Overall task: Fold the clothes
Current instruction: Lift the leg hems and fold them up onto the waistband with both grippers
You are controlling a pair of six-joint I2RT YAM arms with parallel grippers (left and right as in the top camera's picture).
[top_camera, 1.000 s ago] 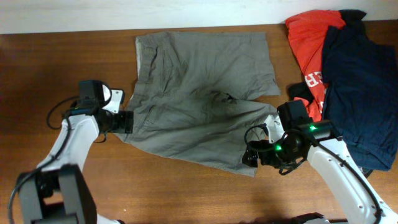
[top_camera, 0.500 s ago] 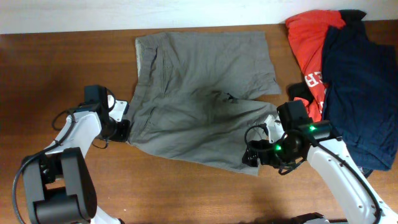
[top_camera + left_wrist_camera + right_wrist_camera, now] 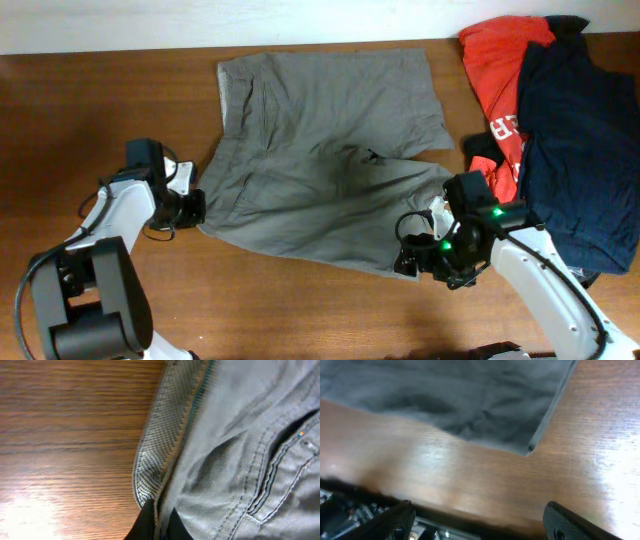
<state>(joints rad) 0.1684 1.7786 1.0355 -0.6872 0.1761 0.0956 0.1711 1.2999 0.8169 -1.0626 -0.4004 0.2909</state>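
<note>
- Workpiece: the grey-khaki shorts (image 3: pixel 320 150) lie spread flat and wrinkled on the wooden table (image 3: pixel 60 120). Their two legs point away from the left arm.
- Left gripper (image 3: pixel 190 208): it sits at the robot-side corner of the shorts' waistband (image 3: pixel 155 455). The jaws are pressed together and pinch the waistband edge, with the pale woven lining showing just beside the pinch.
- Right gripper (image 3: pixel 477 506): it is at the opposite end of the shorts, just off the leg hem corner (image 3: pixel 529 450). The fingers are spread wide with nothing between them, and the corner lies ahead of the gap, not inside it.
- Step in hand (judged): secure both robot-side corners of the shorts so that edge can be carried over onto the far edge.
- Advance the right gripper until the hem corner sits fully between the fingers, then close. Take both cloth layers, because a single-layer grip is likely to let the leg sag open.
- Check the depth of the left pinch. It appears shallow at the very corner and may slip under tension.
- Lift both corners together and level, with light tension along the shorts' edge, to avoid dragging in new wrinkles.
- Obstacles: a red T-shirt (image 3: pixel 495 60) and a dark navy garment (image 3: pixel 580 130) lie beyond the leg end of the shorts, near the far leg. Route the right arm clear of them.
</note>
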